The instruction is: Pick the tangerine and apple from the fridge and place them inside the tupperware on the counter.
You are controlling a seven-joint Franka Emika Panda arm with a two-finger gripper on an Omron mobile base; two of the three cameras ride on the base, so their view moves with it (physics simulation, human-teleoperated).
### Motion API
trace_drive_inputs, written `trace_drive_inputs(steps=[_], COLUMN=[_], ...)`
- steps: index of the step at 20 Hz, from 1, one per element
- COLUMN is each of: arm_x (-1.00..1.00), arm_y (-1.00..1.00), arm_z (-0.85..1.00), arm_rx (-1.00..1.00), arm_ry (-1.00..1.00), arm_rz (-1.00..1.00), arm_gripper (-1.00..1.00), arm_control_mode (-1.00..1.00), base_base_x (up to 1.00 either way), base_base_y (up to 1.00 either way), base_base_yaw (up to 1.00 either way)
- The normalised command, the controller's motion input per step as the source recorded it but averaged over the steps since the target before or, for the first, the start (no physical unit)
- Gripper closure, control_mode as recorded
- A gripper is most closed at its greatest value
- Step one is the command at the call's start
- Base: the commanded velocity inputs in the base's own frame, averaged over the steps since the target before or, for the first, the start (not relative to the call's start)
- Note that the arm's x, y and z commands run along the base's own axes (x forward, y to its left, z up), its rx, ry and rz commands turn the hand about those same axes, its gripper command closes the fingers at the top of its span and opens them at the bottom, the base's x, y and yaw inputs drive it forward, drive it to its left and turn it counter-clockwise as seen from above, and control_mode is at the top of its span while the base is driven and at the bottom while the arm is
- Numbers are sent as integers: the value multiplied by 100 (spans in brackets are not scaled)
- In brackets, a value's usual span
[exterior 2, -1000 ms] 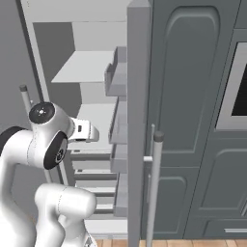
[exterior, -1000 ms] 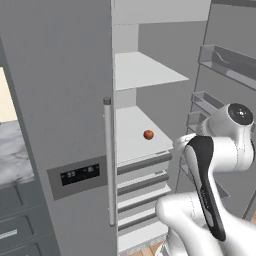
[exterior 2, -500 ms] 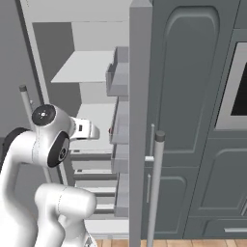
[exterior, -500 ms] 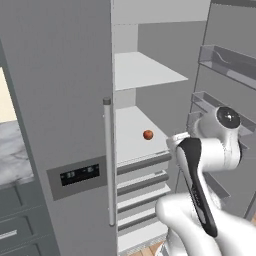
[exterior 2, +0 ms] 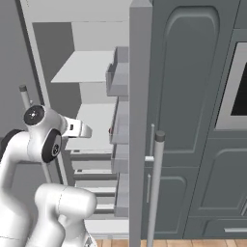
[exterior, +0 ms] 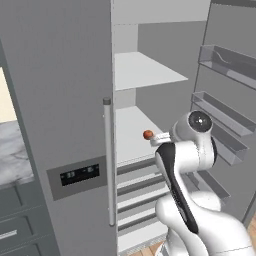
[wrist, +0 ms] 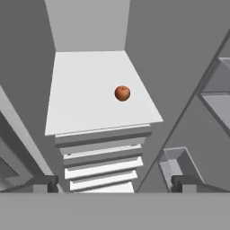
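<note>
The fridge point(exterior: 65, 100) stands open, its white middle shelf point(wrist: 90, 94) bare except for the apple point(wrist: 122, 93), a red-orange ball with a dark stem spot. That apple point(exterior: 148, 134) lies near the shelf's front right corner, just left of my hand. In the hand view my gripper point(wrist: 114, 185) is open, its two dark fingertips point(wrist: 45, 183) far apart with nothing between them, well short of the apple. My hand point(exterior 2: 79, 129) points into the fridge at shelf height. The tangerine and the tupperware are out of view. A strip of marble counter point(exterior: 12, 150) shows left of the fridge.
The open fridge door with its bins point(exterior: 225, 100) stands close on my arm's right. Drawer fronts point(wrist: 101, 157) stack below the middle shelf, and another shelf point(exterior: 145, 70) sits above it. The shut fridge door has a long bar handle point(exterior: 107, 165) and a dark display panel point(exterior: 80, 175).
My arm has swung left toward the fridge's middle shelf, bringing the hand close beside the apple. The apple has not moved and the jaws have stayed open.
</note>
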Motion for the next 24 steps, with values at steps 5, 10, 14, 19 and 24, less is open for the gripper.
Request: trace_drive_inputs(steps=[5, 10, 14, 19, 24], arm_x=[49, 47, 50, 47, 53], arm_y=[-1, -1, -9, -9, -3], arm_z=[-22, -31, -30, -21, -16], arm_rx=[6, 5, 7, 1, 0], arm_ry=[0, 0, 0, 1, 2], arm_rz=[-3, 0, -1, -6, -7], arm_gripper=[-100, -100, -100, -100, -100], arm_control_mode=[-100, -100, -100, -100, -100], base_base_x=[0, 0, 0, 0, 0], base_base_y=[0, 0, 0, 0, 0], base_base_yaw=[0, 0, 0, 0, 0])
